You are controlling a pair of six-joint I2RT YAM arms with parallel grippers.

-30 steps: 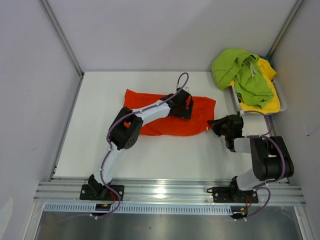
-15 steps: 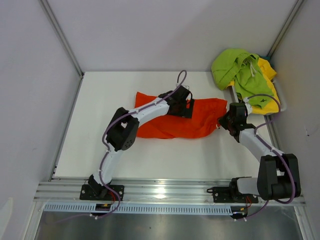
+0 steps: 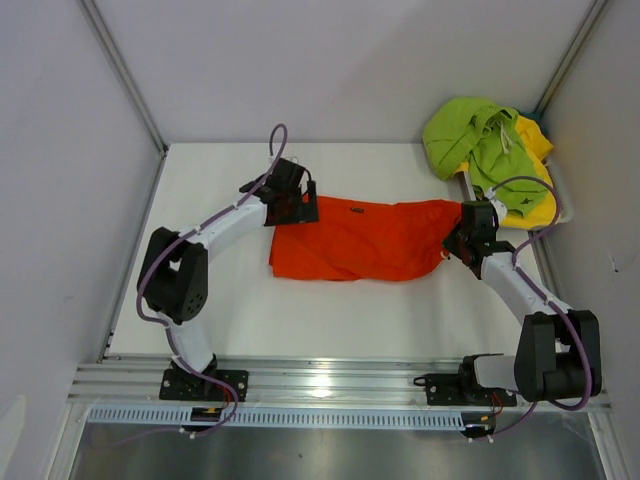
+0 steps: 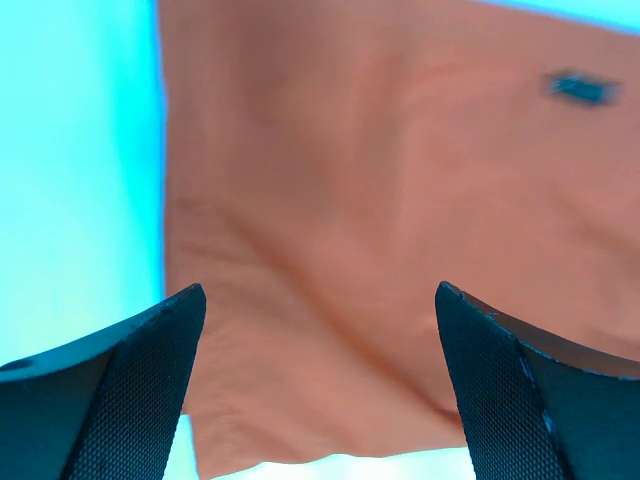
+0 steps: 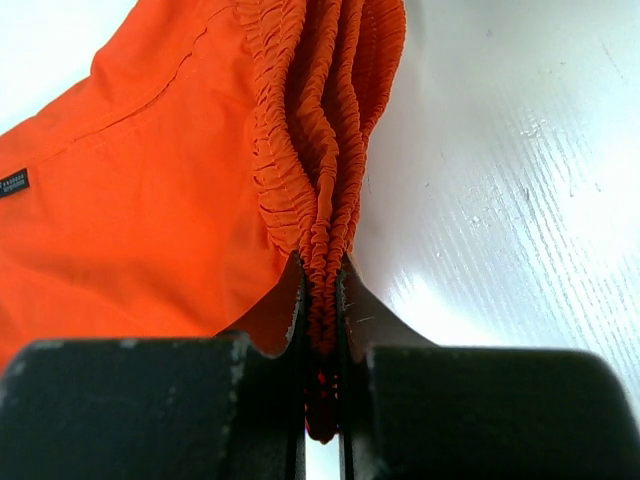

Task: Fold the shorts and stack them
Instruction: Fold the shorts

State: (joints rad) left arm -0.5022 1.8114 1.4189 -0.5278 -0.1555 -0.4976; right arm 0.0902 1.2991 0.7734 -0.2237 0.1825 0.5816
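Note:
The orange shorts [image 3: 365, 240] lie spread flat across the middle of the white table, waistband toward the right. My right gripper [image 3: 455, 241] is shut on the gathered elastic waistband [image 5: 322, 230] at the right end of the orange shorts [image 5: 150, 200]. My left gripper [image 3: 300, 208] hovers open over the left end. In the left wrist view the orange cloth [image 4: 380, 200] shows between the wide-apart fingers [image 4: 120, 390], nothing gripped. Lime green shorts [image 3: 480, 145] lie crumpled over yellow shorts [image 3: 543, 208] at the back right.
A pale tray [image 3: 466, 195] at the back right holds the green and yellow shorts, close behind my right gripper. Walls close in the table on the left, back and right. A metal rail [image 3: 340, 385] with both arm bases runs along the near edge.
My right gripper pulled the waistband rightward, stretching the orange shorts out. My left gripper slid from the middle of the shorts to their left end, staying open.

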